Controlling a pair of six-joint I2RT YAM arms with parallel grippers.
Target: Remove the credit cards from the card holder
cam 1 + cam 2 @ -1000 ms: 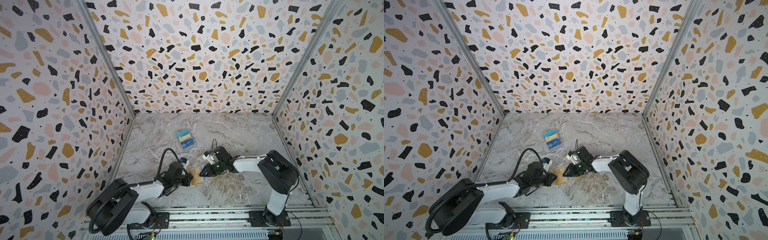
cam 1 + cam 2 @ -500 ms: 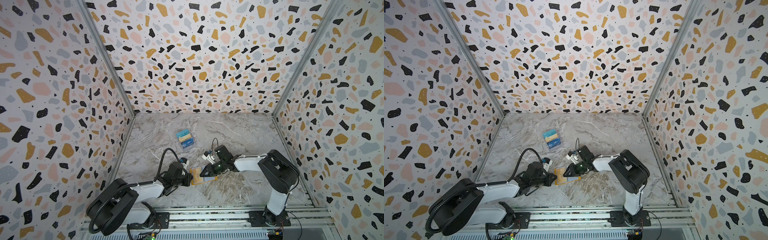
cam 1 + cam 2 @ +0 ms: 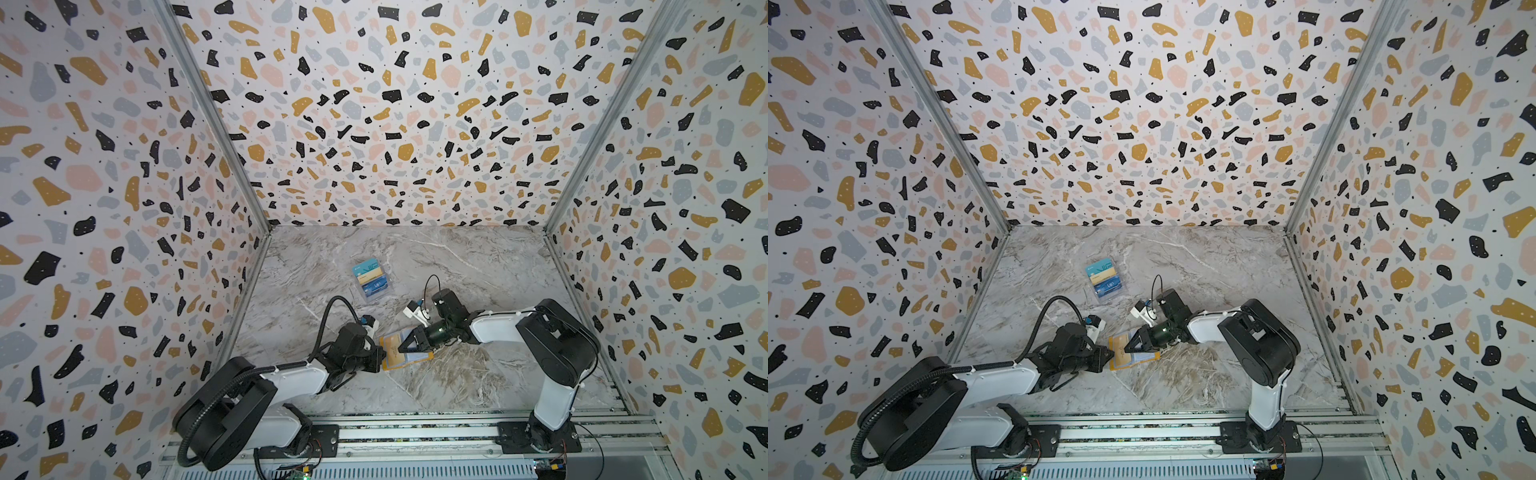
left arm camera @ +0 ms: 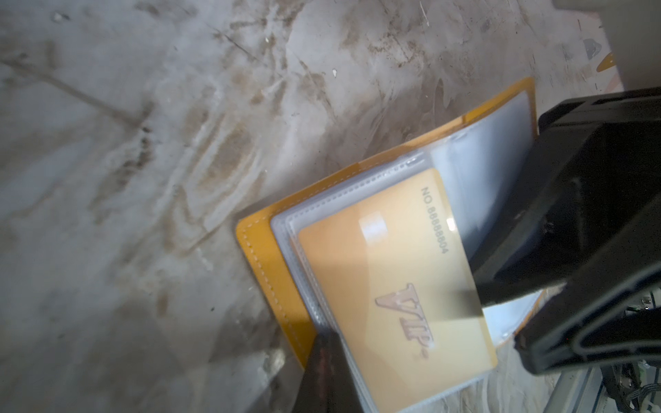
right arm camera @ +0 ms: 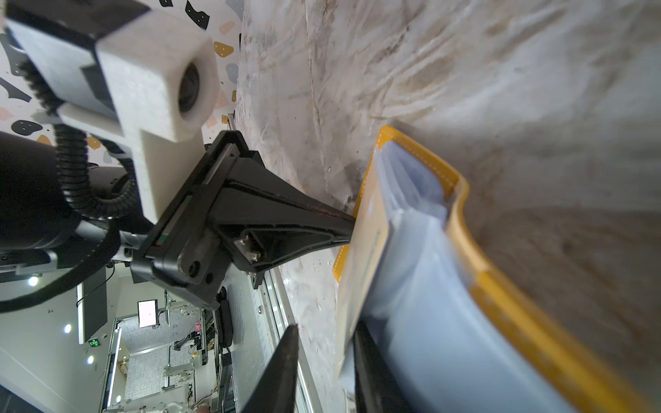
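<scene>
The mustard-yellow folding leather card holder (image 3: pixel 395 365) is lying open at the marble table's (image 3: pixel 457 266) 6 o'clock. The left gripper (image 5: pixel 348 223), fingers pressed together, is touching its 9 o'clock edge. The right gripper (image 5: pixel 325 329), slightly spread, is straddling the gold-yellow plastic card (image 4: pixel 393 286). Next, likely: pinching it, pulling toward 3 o'clock.

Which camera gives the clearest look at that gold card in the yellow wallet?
The left wrist view: the gold card fills it face-on, VIP lettering and number readable. The right wrist view shows the card nearly edge-on, blurred. In both top views it is only a tiny tan patch.
</scene>
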